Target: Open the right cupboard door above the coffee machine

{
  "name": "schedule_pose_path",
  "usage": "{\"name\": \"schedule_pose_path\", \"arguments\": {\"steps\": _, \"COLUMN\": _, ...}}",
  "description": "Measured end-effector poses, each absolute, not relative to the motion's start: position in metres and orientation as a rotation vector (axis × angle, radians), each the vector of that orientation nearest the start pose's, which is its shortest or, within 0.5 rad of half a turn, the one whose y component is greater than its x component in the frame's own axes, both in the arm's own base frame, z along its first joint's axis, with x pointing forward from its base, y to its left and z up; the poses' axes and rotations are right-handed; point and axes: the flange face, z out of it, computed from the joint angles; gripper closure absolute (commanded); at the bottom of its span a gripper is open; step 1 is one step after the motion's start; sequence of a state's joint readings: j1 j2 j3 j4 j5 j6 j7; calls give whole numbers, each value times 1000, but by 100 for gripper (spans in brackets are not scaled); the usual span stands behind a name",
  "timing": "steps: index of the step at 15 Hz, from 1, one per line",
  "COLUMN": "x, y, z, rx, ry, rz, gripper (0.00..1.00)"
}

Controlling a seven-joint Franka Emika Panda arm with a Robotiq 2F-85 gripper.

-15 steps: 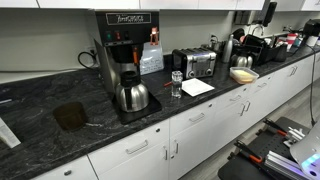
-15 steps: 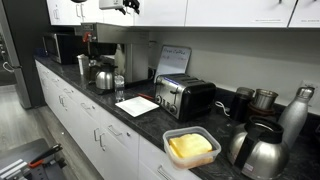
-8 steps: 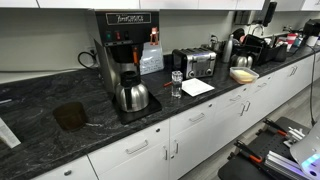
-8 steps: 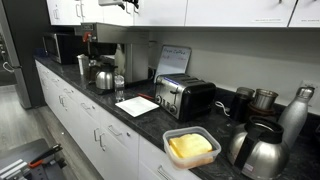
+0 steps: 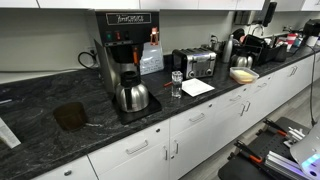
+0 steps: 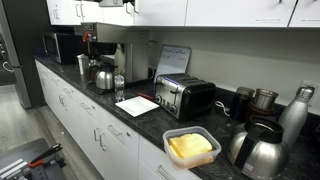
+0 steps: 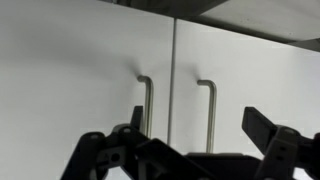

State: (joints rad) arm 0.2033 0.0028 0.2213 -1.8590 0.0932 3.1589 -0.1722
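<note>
Now | tool (image 7: 190, 130) spread wide before right cupboard door (image 7: 255, 75) handle (image 7: 210, 112) | coffee machine (image 5: 125, 60) top lettering (image 5: 127, 17) unreadable

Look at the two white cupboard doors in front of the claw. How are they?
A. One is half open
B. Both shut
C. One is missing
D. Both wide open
B: in the wrist view the left white cupboard door and the right white cupboard door lie flush, edge to edge. Their slim metal bar handles stand side by side, and the open claw is in front of them.
</note>
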Motion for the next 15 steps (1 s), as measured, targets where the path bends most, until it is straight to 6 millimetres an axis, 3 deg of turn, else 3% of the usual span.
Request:
{"name": "schedule_pose_path", "arguments": {"steps": 3, "x": 558, "y": 252, "z": 681, "rx": -2226, "ry": -617, "rz": -1778, "gripper": 0}}
{"name": "schedule_pose_path", "arguments": {"steps": 9, "x": 565, "y": 234, "z": 695, "rx": -2230, "ry": -689, "rz": -1851, "gripper": 0}}
{"name": "schedule_pose_path", "arguments": {"steps": 15, "x": 564, "y": 239, "z": 694, "rx": -2226, "ry": -694, "rz": -1843, "gripper": 0}}
